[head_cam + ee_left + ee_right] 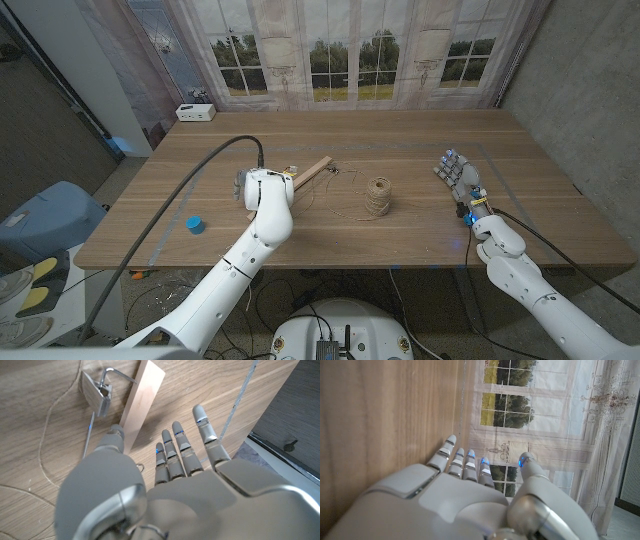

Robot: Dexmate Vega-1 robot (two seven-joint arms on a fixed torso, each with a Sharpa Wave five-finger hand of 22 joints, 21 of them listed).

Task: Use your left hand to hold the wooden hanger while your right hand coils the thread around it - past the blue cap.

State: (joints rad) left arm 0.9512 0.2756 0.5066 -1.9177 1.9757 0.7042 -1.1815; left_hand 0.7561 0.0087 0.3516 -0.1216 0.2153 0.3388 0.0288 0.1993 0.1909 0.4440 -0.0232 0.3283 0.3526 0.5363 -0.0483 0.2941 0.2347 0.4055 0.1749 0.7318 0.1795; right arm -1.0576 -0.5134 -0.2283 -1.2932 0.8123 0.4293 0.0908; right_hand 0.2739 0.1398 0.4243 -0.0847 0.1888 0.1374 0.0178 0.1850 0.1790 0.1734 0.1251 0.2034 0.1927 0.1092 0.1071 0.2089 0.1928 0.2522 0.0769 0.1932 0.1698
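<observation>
The left robot hand [175, 480] hovers over the table [420, 225] with fingers partly curled, holding nothing. Just beyond its fingertips lies the wooden hanger [142, 402], a pale flat bar with a metal hook [112, 375] and a small clip beside it. Thin thread [345, 212] trails loosely from there across the wood to a spool of twine [379, 195] standing to the hand's right. The blue cap [194, 224] sits on the hand's other side, near the table edge. The right robot hand [462, 180] stands well apart, upright, fingers apart and empty.
</observation>
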